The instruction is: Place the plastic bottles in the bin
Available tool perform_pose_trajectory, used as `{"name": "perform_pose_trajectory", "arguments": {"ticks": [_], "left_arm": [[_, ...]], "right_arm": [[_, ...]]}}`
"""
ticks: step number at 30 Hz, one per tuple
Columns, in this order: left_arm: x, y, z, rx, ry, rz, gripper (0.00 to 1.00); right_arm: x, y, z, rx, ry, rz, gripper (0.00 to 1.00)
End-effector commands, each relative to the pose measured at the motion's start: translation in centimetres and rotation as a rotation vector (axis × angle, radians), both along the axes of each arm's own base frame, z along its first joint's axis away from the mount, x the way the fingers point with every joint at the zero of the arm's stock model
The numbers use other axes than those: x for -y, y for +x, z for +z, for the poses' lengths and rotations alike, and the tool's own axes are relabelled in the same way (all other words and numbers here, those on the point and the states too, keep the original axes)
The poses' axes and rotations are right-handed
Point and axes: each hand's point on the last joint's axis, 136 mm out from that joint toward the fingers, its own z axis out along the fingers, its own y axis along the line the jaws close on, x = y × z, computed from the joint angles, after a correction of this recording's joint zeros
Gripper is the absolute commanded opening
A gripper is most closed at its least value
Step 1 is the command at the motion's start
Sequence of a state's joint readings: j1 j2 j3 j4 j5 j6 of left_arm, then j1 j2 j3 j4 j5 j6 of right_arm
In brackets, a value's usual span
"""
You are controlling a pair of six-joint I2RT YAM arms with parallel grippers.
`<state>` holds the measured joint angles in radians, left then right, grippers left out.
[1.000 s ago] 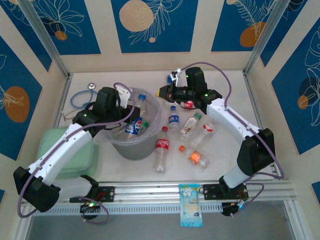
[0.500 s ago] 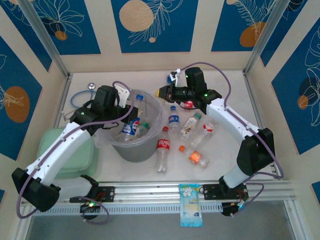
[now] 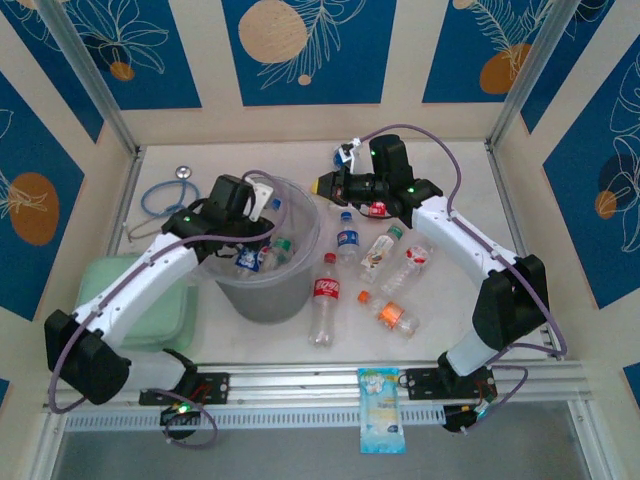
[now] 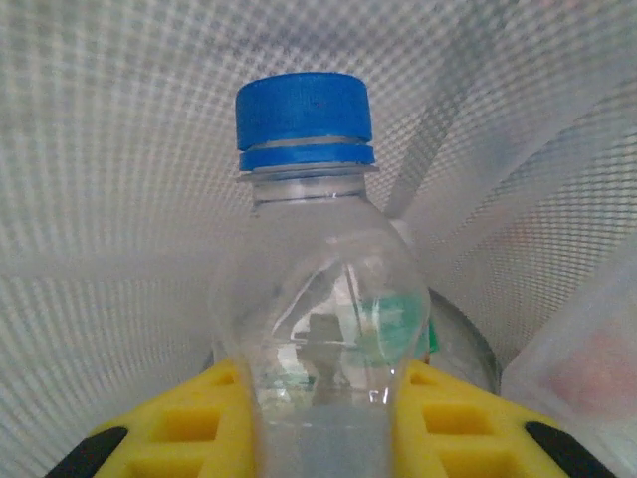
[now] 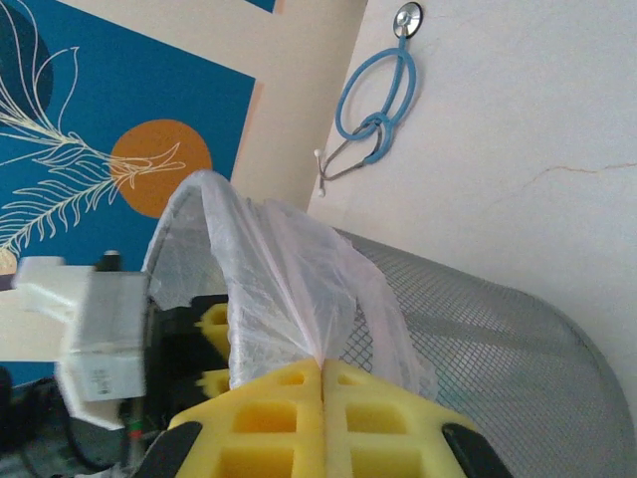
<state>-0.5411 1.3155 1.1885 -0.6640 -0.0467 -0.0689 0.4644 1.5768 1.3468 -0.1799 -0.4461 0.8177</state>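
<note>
Blue-capped bottle (image 4: 309, 249) between left hand (image 4: 323, 413) pads

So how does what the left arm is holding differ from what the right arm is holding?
The left fingers grip a blue-capped bottle: stiff, clear, inside the bin. The right fingers pinch a thin film: limp, milky, by the bin's rim. Both are plastic, and both are clamped between shut fingers.

clear bottle (image 4: 318, 299) with blue cap; grey mesh-patterned bin (image 5: 518, 349); whitish liner (image 5: 284, 289); blue stethoscope (image 5: 373, 127); pale green pad (image 3: 175, 320); yellow jaws.
</note>
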Motion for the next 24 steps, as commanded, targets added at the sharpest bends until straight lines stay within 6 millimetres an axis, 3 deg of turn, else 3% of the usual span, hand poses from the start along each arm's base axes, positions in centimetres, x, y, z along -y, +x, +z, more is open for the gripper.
{"name": "perform_pose_trajectory", "arguments": {"ticks": [1,5,8,11,14,19,24], "left_arm": [[-1.6,-1.3,-5.1,-0.123,0.122,0.005,0.19],[-0.7,-1.3,-6.3,-0.153,0.083,-0.004,0.34],[0.3,-1.6,-6.3,-0.167,0.023,-0.019,0.56],[1.0,-1.5,-5.3,-0.155,-0.026,-0.027,0.67],[0.9,-1.6,-4.4,-0.148,-0.021,-0.022,0.77],[-0.1,-1.4,-2.7,-0.11,0.023,0.0,0.82],[-0.8,-0.9,1.5,-0.016,0.028,0.013,0.86]], "right_arm": [[0.0,0.5,0.1,0.018,-0.008,0.004,0.03],[0.0,0.6,0.1,0.016,-0.009,0.004,0.03],[0.0,0.4,0.3,0.022,-0.006,0.006,0.05],[0.4,0.3,0.7,0.036,-0.005,-0.007,0.12],[1.0,0.1,1.3,0.056,0.002,-0.024,0.28],[2.3,-0.3,2.2,0.094,-0.001,-0.059,0.46],[4.8,-0.4,1.8,0.118,-0.045,-0.123,0.59]]}}
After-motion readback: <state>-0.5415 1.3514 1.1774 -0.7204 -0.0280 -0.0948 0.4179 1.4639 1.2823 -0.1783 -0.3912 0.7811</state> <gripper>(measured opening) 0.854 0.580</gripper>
